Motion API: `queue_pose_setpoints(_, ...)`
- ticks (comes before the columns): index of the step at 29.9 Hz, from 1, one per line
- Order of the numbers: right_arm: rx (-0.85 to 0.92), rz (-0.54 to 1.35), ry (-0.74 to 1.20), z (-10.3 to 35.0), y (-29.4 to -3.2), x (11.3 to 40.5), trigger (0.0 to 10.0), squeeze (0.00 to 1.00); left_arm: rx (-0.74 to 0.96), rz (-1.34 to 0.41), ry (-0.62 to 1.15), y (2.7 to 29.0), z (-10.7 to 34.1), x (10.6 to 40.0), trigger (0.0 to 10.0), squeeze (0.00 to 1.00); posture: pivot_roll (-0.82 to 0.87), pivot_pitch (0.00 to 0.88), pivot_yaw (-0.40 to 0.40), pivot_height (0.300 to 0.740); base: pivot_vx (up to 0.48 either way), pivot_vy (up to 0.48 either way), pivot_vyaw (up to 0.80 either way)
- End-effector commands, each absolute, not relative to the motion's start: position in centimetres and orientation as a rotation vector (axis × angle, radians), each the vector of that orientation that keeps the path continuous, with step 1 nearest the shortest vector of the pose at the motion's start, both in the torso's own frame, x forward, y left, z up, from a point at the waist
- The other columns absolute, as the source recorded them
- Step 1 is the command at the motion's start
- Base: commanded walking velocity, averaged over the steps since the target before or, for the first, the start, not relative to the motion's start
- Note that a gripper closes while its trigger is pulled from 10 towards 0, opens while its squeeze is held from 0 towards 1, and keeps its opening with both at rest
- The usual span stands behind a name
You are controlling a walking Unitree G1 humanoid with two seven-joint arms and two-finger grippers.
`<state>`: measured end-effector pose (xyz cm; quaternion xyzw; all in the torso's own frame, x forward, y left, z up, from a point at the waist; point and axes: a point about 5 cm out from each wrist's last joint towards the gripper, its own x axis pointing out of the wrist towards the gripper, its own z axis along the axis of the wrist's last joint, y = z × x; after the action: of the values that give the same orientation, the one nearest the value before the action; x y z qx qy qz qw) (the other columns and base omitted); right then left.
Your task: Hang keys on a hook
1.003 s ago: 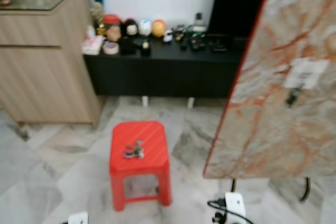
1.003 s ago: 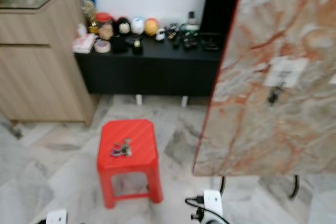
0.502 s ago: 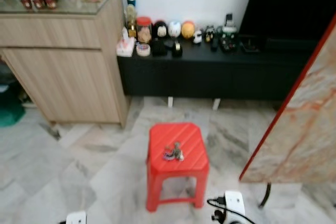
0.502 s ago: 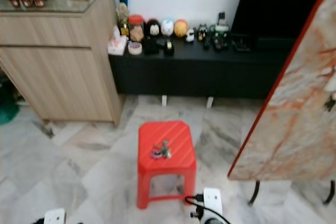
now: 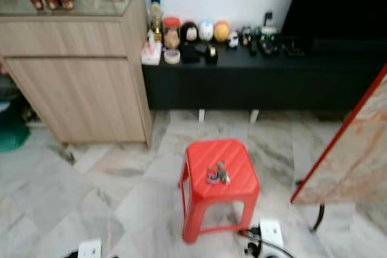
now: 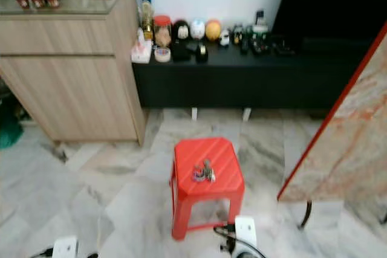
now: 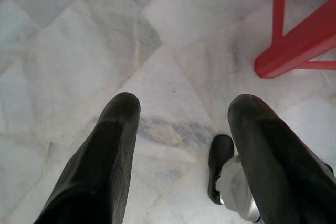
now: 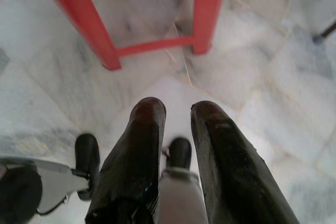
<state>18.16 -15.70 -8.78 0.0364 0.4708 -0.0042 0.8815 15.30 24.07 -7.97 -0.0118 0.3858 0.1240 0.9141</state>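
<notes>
Head view, keys (image 5: 217, 174) on stool (image 5: 231, 188)

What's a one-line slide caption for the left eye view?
Keys lie on a red stool on marble floor, before a wooden cabinet and black console; tilted marble board at right.

Marbled board (image 5: 357, 161) cut off rightward.

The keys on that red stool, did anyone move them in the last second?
No. The keys lie on the same spot near the middle of the red stool. The whole picture has slid sideways, black cabinet included, so the camera turned.
</notes>
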Motion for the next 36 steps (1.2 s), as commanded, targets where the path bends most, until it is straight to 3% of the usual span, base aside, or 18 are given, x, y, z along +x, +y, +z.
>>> queue_pose_setpoints(1, 0.063, -0.011, 0.986, -8.82, -16.15, 18.04, 10.0, 0.0, -0.02, 0.238, 0.809, 23.67, -8.2, 15.02, 10.0, 0.0, 0.09, 0.0, -0.013, 0.74, 0.0, 0.0, 0.0)
queue_pose_setpoints(8, 0.062, 0.014, 0.987, -9.08, -15.94, 17.4, 10.0, 0.0, -0.02, 0.239, 0.818, 23.61, -8.3, 14.86, 10.0, 0.0, 0.09, 0.0, -0.015, 0.74, 0.0, 0.0, 0.56)
queue_pose_setpoints(16, 0.066, 0.058, 0.978, -9.09, -15.4, 17.34, 10.0, 0.0, -0.037, 0.24, 0.823, 23.58, -8.35, 14.8, 10.0, 0.0, 0.1, 0.0, -0.018, 0.74, 0.0, 0.0, 0.0)
queue_pose_setpoints(23, 0.107, 0.037, 0.969, -9.02, -15.43, 17.47, 10.0, 0.0, -0.04, 0.242, 0.82, 23.58, -8.34, 14.81, 10.0, 0.0, 0.1, 0.002, -0.019, 0.74, 0.0, 0.0, 0.8)
queue_pose_setpoints(36, 0.143, 0.024, 0.963, -9.0, -15.46, 17.49, 10.0, 0.0, -0.043, 0.247, 0.821, 23.66, -8.34, 14.81, 10.0, 0.0, 0.1, 0.018, -0.021, 0.74, 0.0, 0.0, 0.0)
